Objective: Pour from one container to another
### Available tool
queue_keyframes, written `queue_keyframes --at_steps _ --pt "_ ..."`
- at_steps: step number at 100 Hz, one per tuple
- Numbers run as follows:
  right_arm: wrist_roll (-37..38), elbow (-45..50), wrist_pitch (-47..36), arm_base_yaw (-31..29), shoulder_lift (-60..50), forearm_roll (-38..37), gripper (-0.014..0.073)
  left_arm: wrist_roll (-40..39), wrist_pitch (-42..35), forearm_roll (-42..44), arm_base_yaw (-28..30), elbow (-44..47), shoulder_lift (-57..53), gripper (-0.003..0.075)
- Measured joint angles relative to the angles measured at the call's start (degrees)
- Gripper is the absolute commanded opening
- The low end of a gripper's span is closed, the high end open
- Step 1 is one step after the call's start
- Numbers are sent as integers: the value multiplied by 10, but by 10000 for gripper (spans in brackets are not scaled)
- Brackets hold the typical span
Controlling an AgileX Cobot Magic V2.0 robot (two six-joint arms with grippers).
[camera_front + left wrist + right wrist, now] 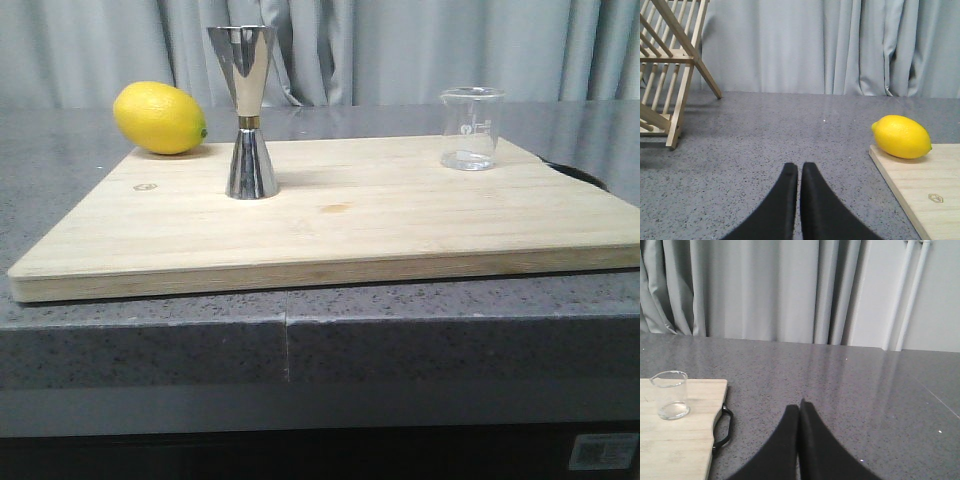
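Nearby, lemon (pixel 160 118) beside jigger (pixel 246 110), beaker (pixel 470 128) well apart, unobstructed.

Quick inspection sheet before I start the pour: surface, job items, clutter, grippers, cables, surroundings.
Surface: wooden cutting board on a grey speckled counter.
Job's things: glass beaker upright near the board's far right corner; steel jigger upright left of centre; they stand well apart.
Clutter: lemon at the board's far left corner.
Grippers: left gripper and right gripper shut, holding nothing, each over bare counter off the board.
Cables: nothing seen.
Surroundings: grey curtain behind; wooden rack off to the left; white pipes on the right.
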Motion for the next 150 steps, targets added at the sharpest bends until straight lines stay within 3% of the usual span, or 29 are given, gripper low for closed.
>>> queue_keyframes --at_steps 59,71,85,111,121,132,150 --pt "0 0 0 0 0 0 -67 0 -3 0 -11 1 0 -19" --pt "0 0 0 0 0 0 -67 -14 -10 41 -11 1 -13 -19" --pt "0 0 0 0 0 0 -67 -172 -11 202 -11 1 -46 -19" --pt "0 0 0 0 0 0 -67 -685 11 646 -18 9 -82 -19" --pt "0 0 0 0 0 0 -67 -839 -19 787 -37 31 -91 -19" --pt "0 0 0 0 0 0 -67 -911 -96 856 -70 71 -105 -19" --pt "0 0 0 0 0 0 -67 -931 -148 878 -106 122 -139 -19"
